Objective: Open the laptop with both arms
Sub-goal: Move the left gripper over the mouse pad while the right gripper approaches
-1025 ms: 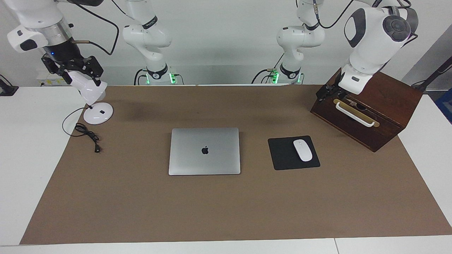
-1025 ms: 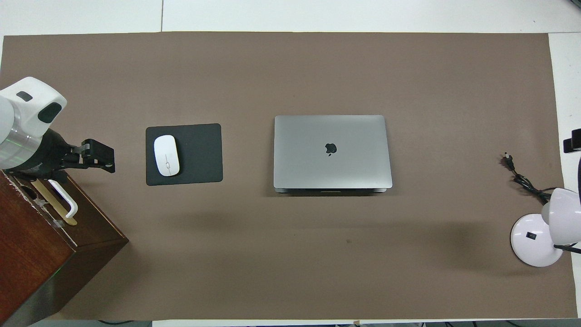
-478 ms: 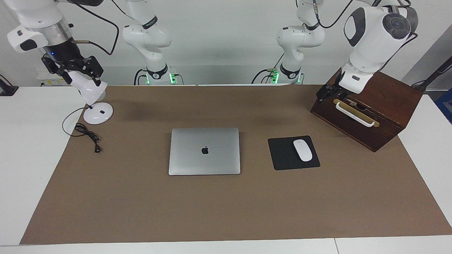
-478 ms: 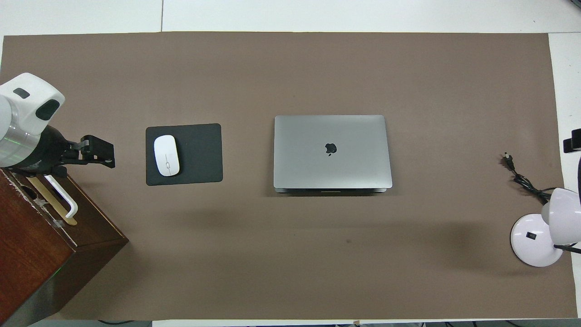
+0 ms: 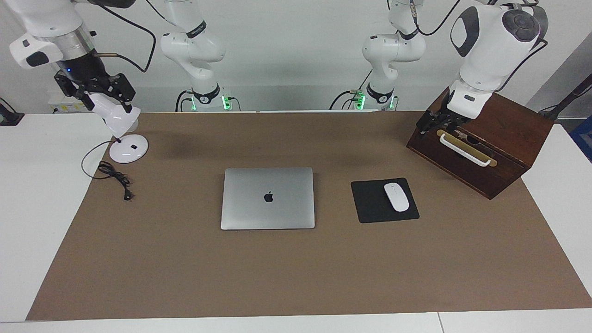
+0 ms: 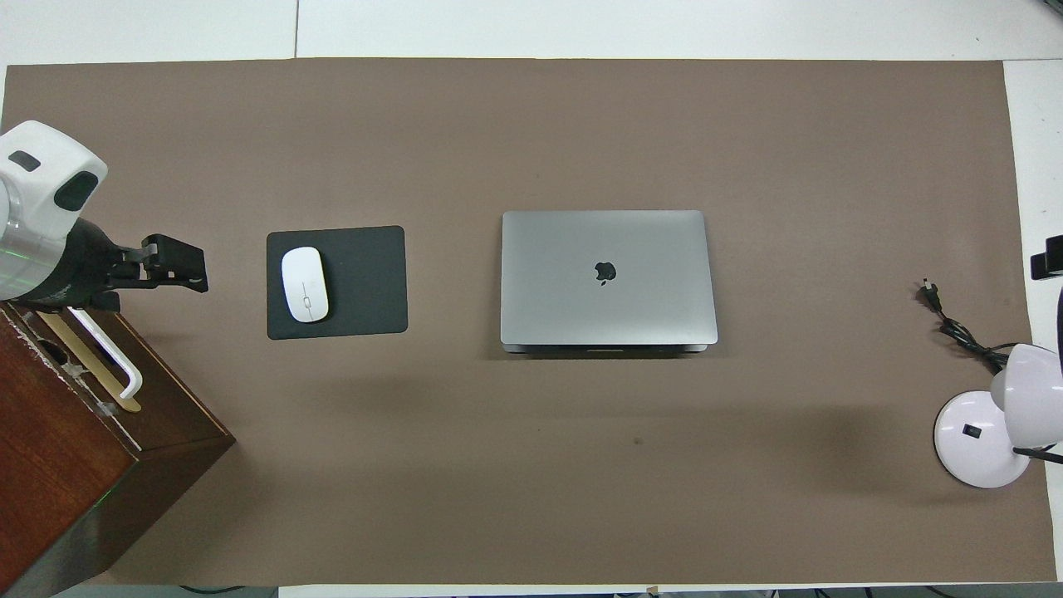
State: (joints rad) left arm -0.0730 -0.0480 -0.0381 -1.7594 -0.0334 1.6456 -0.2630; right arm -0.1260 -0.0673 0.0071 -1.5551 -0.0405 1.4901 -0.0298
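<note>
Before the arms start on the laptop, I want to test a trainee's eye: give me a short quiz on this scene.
1. True or false: the laptop lies with its lid shut.
2. Which gripper hangs by the head of the lamp?
3. The white mouse lies on: A the laptop, B the black mouse pad, C the lamp's base.
Key: 1 true. 2 the right gripper. 3 B.
</note>
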